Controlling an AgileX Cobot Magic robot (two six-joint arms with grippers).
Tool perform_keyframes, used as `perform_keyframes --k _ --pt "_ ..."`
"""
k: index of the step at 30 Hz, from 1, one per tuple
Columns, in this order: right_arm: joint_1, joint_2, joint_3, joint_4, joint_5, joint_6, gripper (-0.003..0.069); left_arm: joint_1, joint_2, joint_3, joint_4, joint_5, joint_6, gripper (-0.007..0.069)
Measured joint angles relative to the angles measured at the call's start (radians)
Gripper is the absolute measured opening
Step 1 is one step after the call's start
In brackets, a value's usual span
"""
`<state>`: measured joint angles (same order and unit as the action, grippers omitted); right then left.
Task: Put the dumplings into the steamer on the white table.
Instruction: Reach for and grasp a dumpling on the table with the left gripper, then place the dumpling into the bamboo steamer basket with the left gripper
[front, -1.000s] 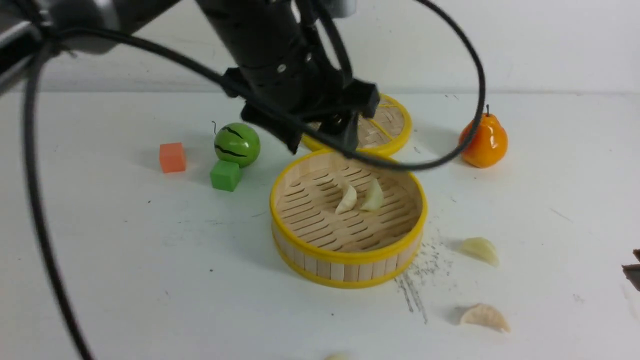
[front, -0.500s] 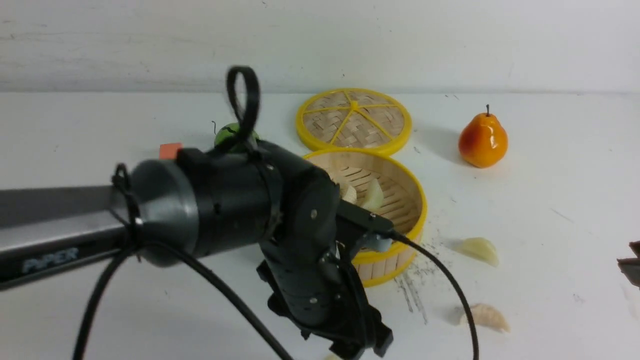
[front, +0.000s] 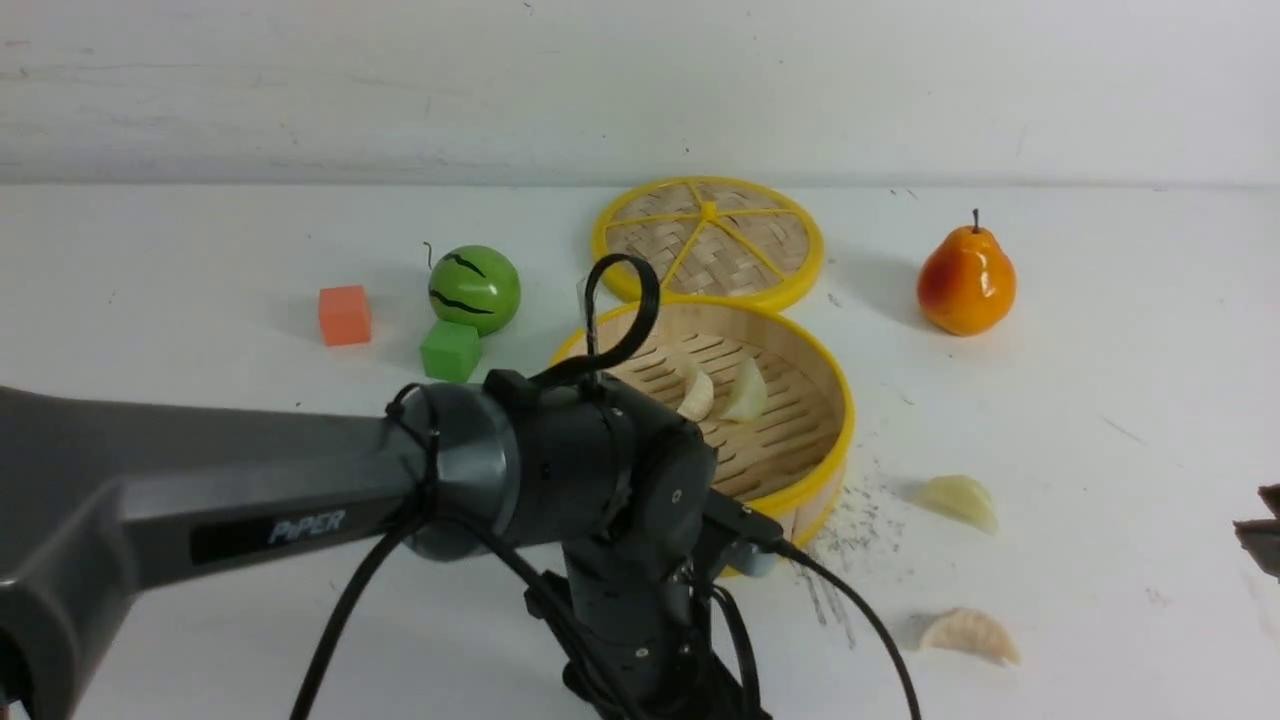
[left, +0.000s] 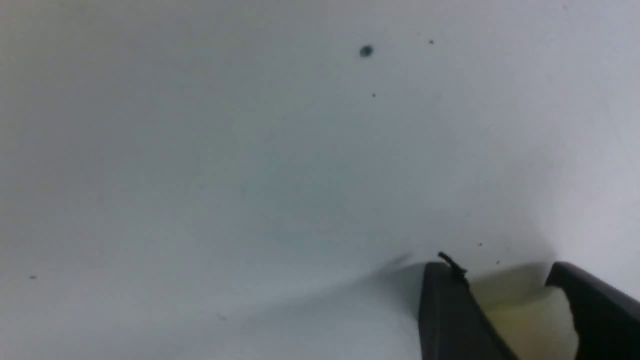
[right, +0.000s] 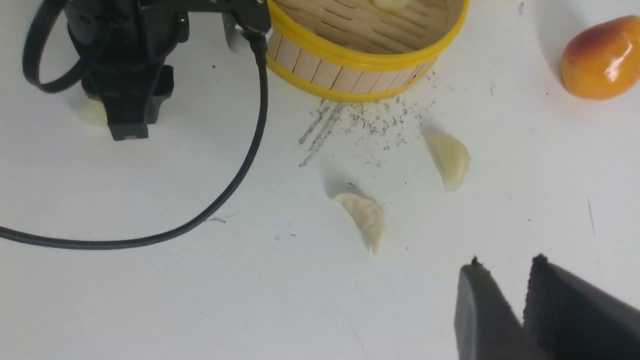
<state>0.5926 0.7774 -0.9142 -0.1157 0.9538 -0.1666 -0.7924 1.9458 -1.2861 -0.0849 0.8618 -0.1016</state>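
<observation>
Two dumplings, one cream (front: 697, 397) and one pale green-yellow (front: 746, 391), side by side on the slatted floor of the round bamboo steamer (front: 812, 487), at the middle of the white tabletop (front: 1120, 600). Three of five to go, judging by the views. A third, the pale yellow dumpling (left: 537, 325), low at the near side of the tabletop, outside the steamer, between the jaws of the left gripper (left: 500, 272), closed in against both its sides. Apparently at the pick-up step, with the lift and the carry to the steamer left to do. Two more on the tabletop to the right of the steamer, well apart from any jaws: a yellowish dumpling (front: 958, 501), and nearer, a cream dumpling (front: 970, 635) with a pleated edge. Off to the right, the right gripper (right: 507, 261), with jaws slightly parted and nothing between them. Across the near left side of the steamer in the front view, the dark left arm (front: 490, 460), hiding part of the rim and floor. Farther out, just beyond the steamer, a woven yellow-rimmed lid (front: 655, 248), off the steamer and lying flat. To the far left, a striped green melon (front: 475, 290), a green cube (front: 451, 351) and an orange cube (front: 345, 316); to the far right, an orange pear (front: 966, 280).
</observation>
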Motion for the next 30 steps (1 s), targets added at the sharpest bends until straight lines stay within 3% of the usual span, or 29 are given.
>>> perform_keyframes --k 7,12,18,23,27,30 --pt "0.0 0.0 0.0 0.0 -0.002 0.0 0.0155 0.022 -0.054 -0.204 0.0 0.108 -0.033 0.0221" --pt "0.0 0.0 0.002 0.0 -0.008 0.0 0.0161 0.147 -0.019 -0.49 0.021 0.177 -0.08 0.0221" --pt "0.0 0.001 0.062 0.0 -0.044 0.008 0.0167 0.259 0.133 -0.693 0.037 0.191 -0.087 0.0221" --pt "0.0 0.025 0.07 -0.039 -0.044 0.129 0.0167 0.27 0.248 -0.735 0.085 0.157 -0.088 0.0221" --pt "0.0 0.092 0.022 -0.147 0.001 0.272 0.0167 0.27 0.303 -0.739 0.139 0.119 -0.114 0.0222" --pt "0.0 0.181 -0.043 -0.201 0.065 0.327 0.0167 0.27 0.327 -0.739 0.194 0.097 -0.167 0.0295"
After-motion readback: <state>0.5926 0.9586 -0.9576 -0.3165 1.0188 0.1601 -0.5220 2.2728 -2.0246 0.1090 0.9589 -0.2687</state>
